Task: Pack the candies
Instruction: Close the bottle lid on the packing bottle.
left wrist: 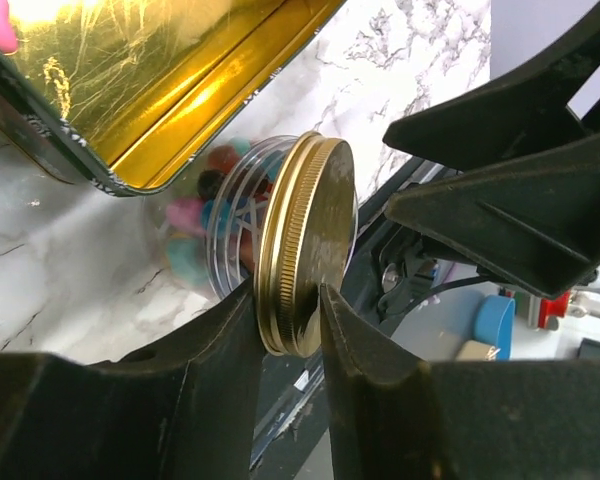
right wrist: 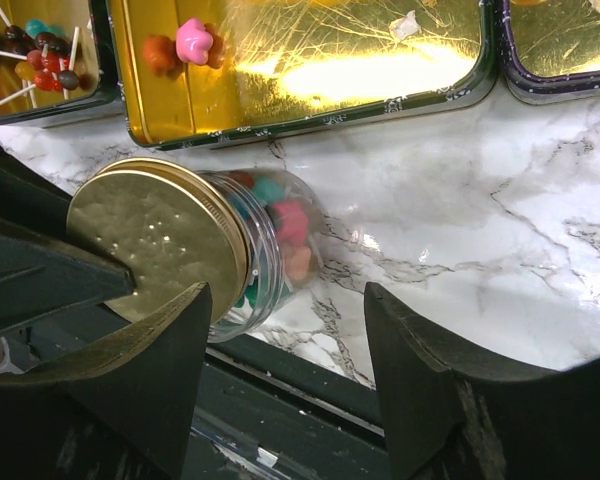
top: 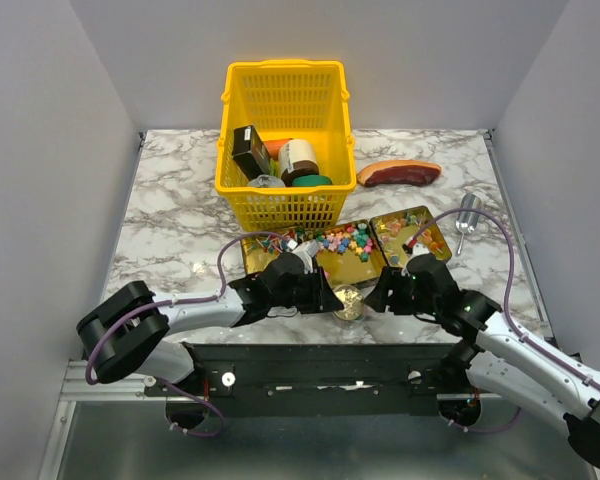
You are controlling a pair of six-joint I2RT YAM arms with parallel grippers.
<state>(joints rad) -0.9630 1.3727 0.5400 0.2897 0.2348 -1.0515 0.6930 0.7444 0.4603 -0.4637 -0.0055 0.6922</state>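
Candies [right wrist: 280, 215] sit in jar [right wrist: 302, 255]; left hand [left wrist: 285, 300] straddles lid [left wrist: 315, 230], grip unclear; right hand [right wrist: 285, 292] wide.

Table [top: 170, 190]: glossy white marble-pattern top with grey veins, filling the middle of the top view. Plain pale grey walls box it in on three sides: left wall [top: 40, 150], back wall [top: 400, 60], right wall [top: 580, 120]. All are bare and matte. A thin metal strip [top: 501, 190] runs along the table's right edge. An aluminium rail [top: 77, 383] sits at the near left corner, and below it is a dull grey metal sheet [top: 310, 450] across the bottom. Light is bright and even, with soft shadows and small glare spots on the marble. In the left wrist view the room past the table edge is blurred, with blue and red shapes too soft to tell.
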